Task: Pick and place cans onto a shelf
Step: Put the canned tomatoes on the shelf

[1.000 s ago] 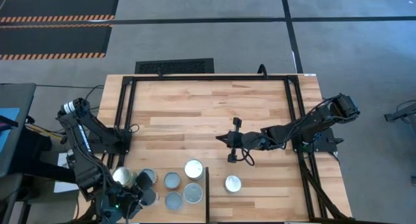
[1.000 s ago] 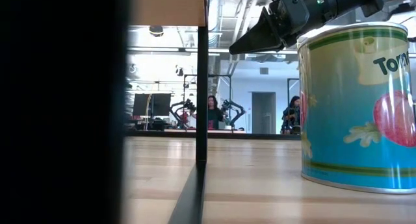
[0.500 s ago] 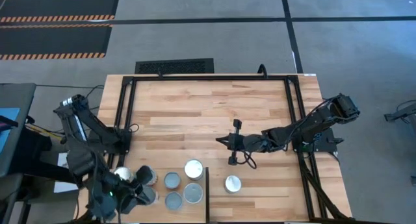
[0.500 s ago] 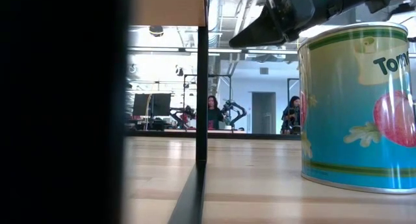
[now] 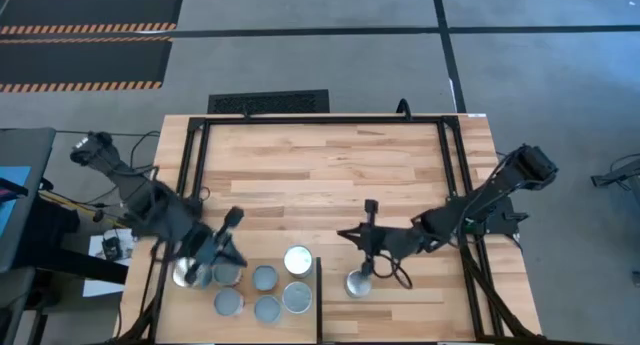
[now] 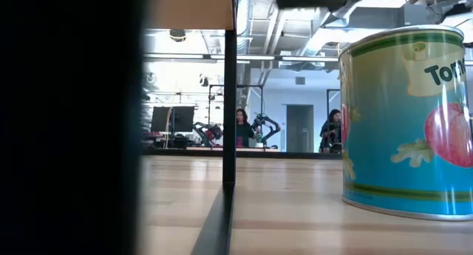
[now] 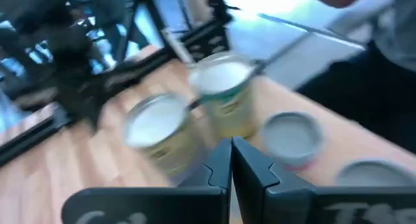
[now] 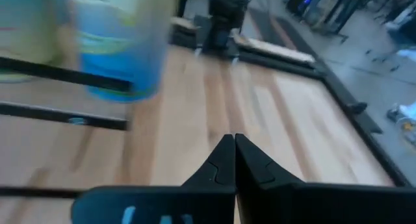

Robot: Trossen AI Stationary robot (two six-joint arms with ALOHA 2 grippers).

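Observation:
Several cans stand near the table's near edge. Two tall ones (image 5: 190, 273) (image 5: 228, 275) are at the left, with several lower ones (image 5: 264, 277) (image 5: 298, 259) beside them. A blue-labelled can (image 5: 358, 283) (image 6: 406, 122) stands alone right of the shelf's thin dark edge (image 5: 318, 295). The shelf's pale panel (image 6: 188, 7) shows at the top of the low view. My left gripper (image 5: 222, 253) (image 7: 231, 160) is shut, just far of the two tall cans. My right gripper (image 5: 343, 234) (image 8: 233, 152) is shut, above the table just far of the blue can.
A black metal frame (image 5: 320, 118) runs round the table's far and side edges. The bare planks (image 5: 320, 175) across the middle and far part of the table are open. People sit at robot stations in the room behind (image 6: 240, 129).
My left gripper has swung from the table's near left corner toward the far edge and to the right, past the two tall cans; a can shows where it stood. My right gripper has gone toward the near edge, closer to the blue can.

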